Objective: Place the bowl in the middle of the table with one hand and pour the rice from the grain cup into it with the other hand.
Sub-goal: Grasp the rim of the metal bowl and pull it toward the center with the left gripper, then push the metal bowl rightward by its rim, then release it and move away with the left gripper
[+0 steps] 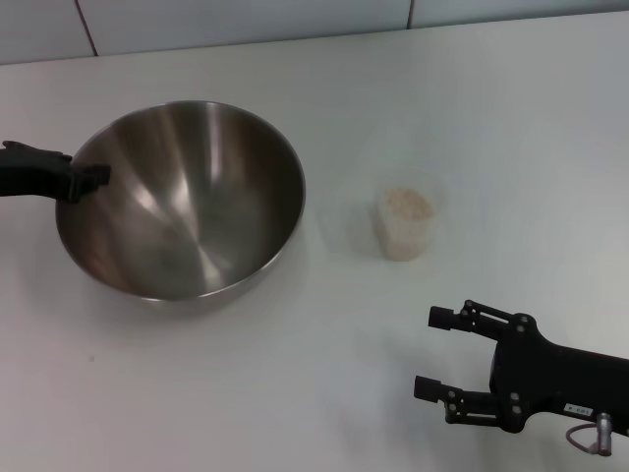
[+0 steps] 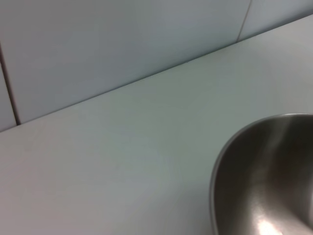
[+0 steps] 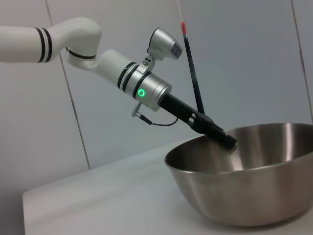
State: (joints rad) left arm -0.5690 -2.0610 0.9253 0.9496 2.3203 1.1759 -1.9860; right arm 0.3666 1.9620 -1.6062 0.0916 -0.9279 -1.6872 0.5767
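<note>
Head view: the bowl point(image 1: 182, 197) sits on the table point(image 1: 295, 383) toward the left side, tipped slightly, its interior bare. The left gripper point(image 1: 86, 181) is at the bowl's left rim, jaws clamped on the rim edge; the right wrist view confirms this, showing the black tip point(image 3: 226, 138) hooked over the rim of the bowl point(image 3: 244, 176) and a green indicator light point(image 3: 142, 92) lit on the silver wrist housing.

The grain cup point(image 1: 404, 223) stands upright just right of the bowl, apart from it, with a strip of bare table between them. The rice point(image 1: 407, 204) fills it nearly to the brim.

The right gripper point(image 1: 432, 351) hovers near the table's near right corner, jaws apart, pointing left, well apart from the cup. A small white label point(image 1: 577, 407) is on its body; the writing is too small to read.

Open room: broad bare table in front of the bowl and along the far edge, where the table meets a pale panelled wall point(image 1: 246, 20). Left wrist view shows only the bowl's rim point(image 2: 220, 161), bare table and that wall.
</note>
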